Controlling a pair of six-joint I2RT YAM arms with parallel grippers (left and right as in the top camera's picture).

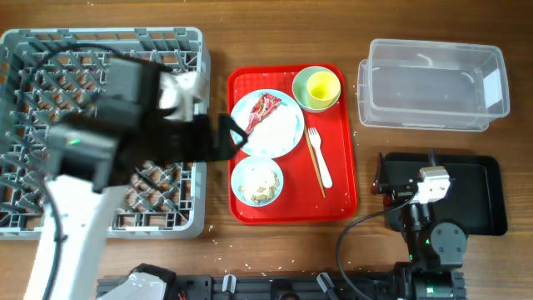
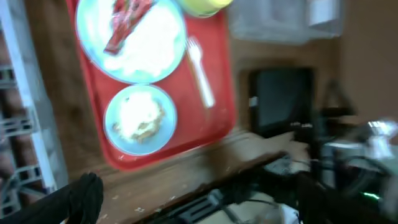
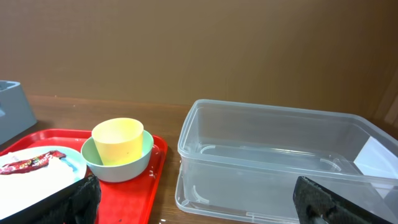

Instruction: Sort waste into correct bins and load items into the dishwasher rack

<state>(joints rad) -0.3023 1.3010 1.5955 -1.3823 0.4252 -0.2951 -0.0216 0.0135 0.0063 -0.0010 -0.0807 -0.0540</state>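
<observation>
Over the seam between rack (image 1: 25, 192) and red tray (image 1: 341, 200), the left fingers (image 2: 84, 194) hang spread wide and empty, close to the plate (image 1: 287, 148). On that plate the wrapper (image 1: 266, 107) lies on the tissue (image 1: 281, 127), so a wide pinch could gather both and send them to one bin. A low approach could clip the plate's rim and shove it into the small bowl (image 1: 241, 171), scattering its rice (image 1: 260, 187). The cup (image 1: 323, 85) sits nested in the green bowl (image 1: 300, 93), so lifting one may drag the other. The right fingers (image 3: 78, 199), also wide and empty, sit over the black tray (image 1: 483, 192), near the tub (image 1: 433, 75).
</observation>
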